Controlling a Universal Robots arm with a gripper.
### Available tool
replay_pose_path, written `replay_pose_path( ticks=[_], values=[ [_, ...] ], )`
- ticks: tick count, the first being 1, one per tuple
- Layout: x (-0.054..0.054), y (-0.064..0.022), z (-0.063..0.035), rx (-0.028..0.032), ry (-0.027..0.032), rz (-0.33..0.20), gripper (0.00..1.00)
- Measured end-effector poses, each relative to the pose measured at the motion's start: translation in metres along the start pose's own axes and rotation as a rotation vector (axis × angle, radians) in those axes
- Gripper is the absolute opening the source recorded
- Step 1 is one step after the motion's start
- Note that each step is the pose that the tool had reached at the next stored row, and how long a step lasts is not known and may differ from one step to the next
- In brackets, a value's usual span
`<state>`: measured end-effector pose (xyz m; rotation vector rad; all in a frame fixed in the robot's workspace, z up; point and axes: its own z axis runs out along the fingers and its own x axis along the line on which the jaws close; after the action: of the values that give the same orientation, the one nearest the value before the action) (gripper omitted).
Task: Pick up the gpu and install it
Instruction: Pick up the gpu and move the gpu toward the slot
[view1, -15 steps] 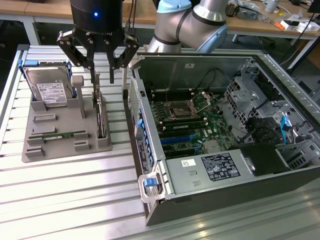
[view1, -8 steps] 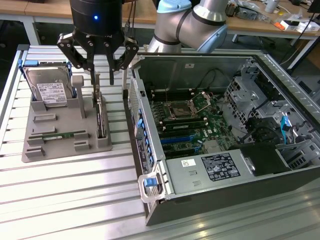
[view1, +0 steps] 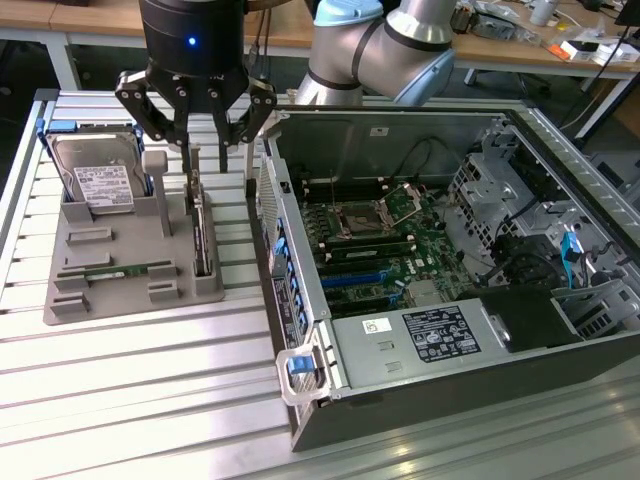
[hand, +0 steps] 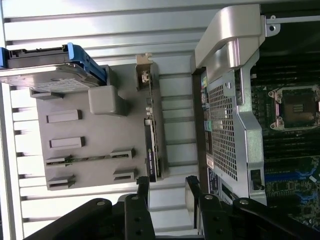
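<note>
We see the gripper (view1: 203, 150) poised close over the gpu (view1: 201, 232), its fingers partly open and holding nothing. The card stands on edge in a slot of the grey holder tray (view1: 110, 295), just beside the open computer case (view1: 430, 410). We judge this offers its thin upper edge for the jaws to straddle.

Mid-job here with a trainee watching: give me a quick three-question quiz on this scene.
1. True or false: the gpu is already installed in the computer case.
2. The gripper is: A) shut on the gpu; B) open above the gpu; C) open inside the case.
3. Fill in: the gpu stands on edge in the grey ____.
Key: 1 false; 2 B; 3 holder.
</note>
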<state>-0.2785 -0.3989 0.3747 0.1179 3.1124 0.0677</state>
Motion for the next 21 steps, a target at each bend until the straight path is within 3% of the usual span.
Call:
replay_pose_path(
  ticks=[21],
  values=[
    [0.0005, -0.0004, 0.0086, 0.0000, 0.0000, 0.000, 0.42]
  ],
)
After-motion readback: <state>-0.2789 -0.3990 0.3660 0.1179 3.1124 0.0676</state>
